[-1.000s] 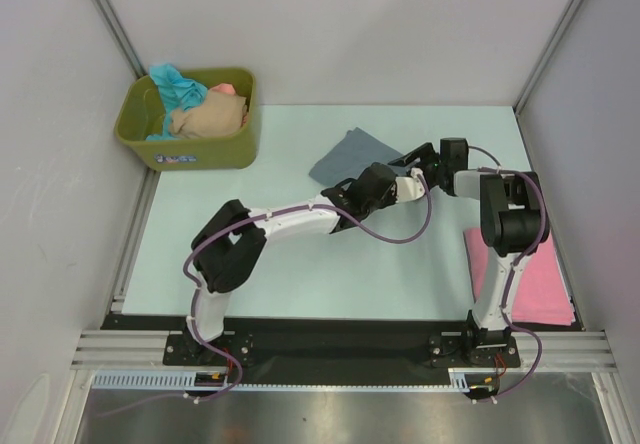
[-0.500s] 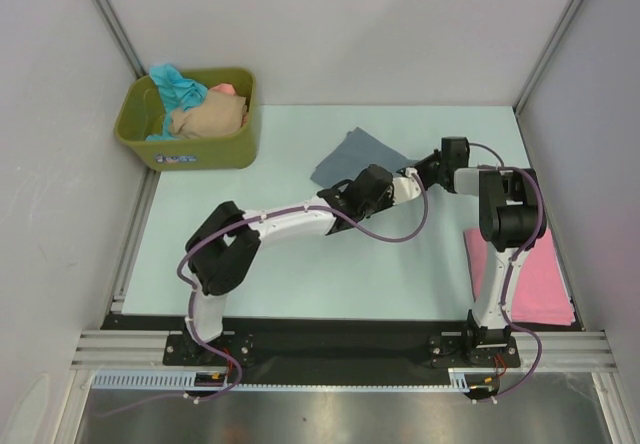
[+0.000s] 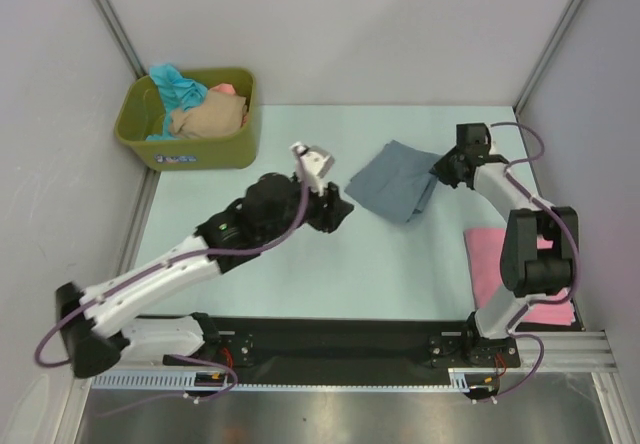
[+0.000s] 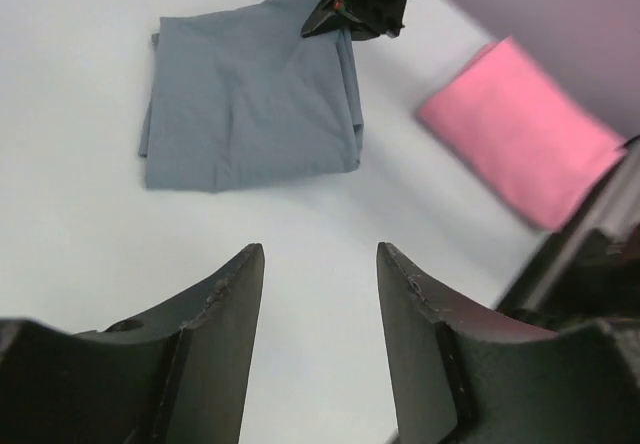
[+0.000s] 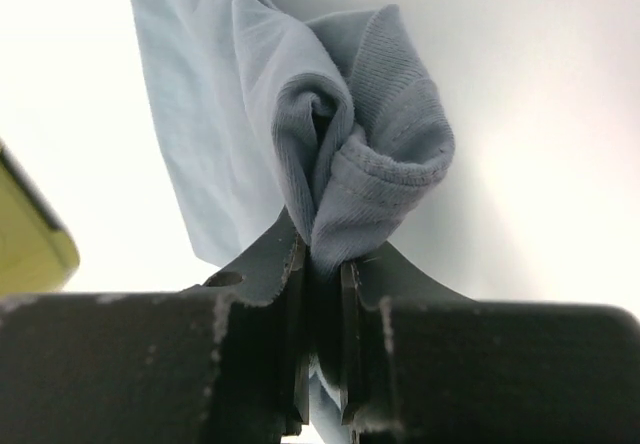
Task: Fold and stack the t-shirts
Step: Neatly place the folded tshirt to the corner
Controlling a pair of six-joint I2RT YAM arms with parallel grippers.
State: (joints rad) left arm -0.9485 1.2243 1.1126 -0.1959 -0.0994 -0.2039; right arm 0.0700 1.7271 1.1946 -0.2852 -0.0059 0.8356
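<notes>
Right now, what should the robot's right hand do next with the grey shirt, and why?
Probably carry the grey-blue t-shirt toward the pink t-shirt and lay it on top. The grey-blue one already looks folded, the right hand is pinching its edge, the left hand is open and clear of it, and the pink one lies folded flat beside the right arm, so stacking seems next.

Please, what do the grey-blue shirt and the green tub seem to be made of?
The grey-blue shirt: seemingly a soft knitted cloth, matte; fine ribs show on its bunched edge. The fibre cannot be told. The green tub: probably moulded plastic, smooth; stiff, even walls with rounded corners.
</notes>
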